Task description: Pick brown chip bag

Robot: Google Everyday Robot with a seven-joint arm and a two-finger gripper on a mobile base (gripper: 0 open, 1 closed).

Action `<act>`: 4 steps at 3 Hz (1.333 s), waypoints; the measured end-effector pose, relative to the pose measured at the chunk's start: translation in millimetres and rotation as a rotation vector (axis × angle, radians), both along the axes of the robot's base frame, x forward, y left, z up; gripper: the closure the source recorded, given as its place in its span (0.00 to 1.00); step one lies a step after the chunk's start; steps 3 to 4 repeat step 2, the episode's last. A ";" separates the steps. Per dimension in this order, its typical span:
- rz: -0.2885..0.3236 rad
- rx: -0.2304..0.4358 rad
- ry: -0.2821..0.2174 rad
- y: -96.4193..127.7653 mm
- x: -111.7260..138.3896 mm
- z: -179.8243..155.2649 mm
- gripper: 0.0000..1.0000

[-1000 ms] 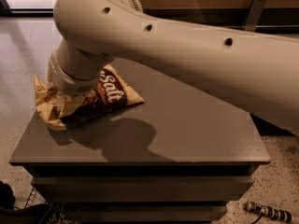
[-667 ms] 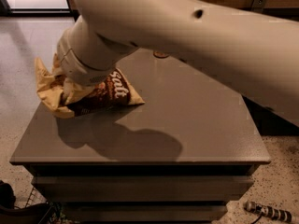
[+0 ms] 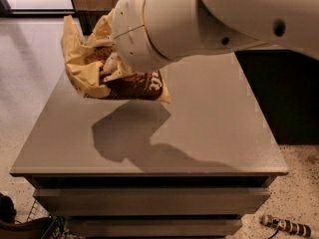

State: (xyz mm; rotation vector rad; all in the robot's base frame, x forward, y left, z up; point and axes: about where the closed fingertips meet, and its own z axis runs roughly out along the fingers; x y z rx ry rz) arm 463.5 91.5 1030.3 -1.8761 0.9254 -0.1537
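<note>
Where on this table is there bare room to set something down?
The grey table top is bare from front edge to right edge. Crowding is only overhead at back-left, where the gripper holds the brown chip bag lifted.

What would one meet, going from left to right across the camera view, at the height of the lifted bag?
The brown chip bag, held clear of the grey table → the claw, closed on the bag's crumpled upper part → the robot arm, running off the right edge.
</note>
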 end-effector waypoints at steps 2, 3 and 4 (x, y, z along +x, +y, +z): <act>0.022 0.004 -0.034 3.0 -7.1 10.9 1.00; 0.022 0.004 -0.034 3.0 -7.1 10.9 1.00; 0.022 0.004 -0.034 3.0 -7.1 10.9 1.00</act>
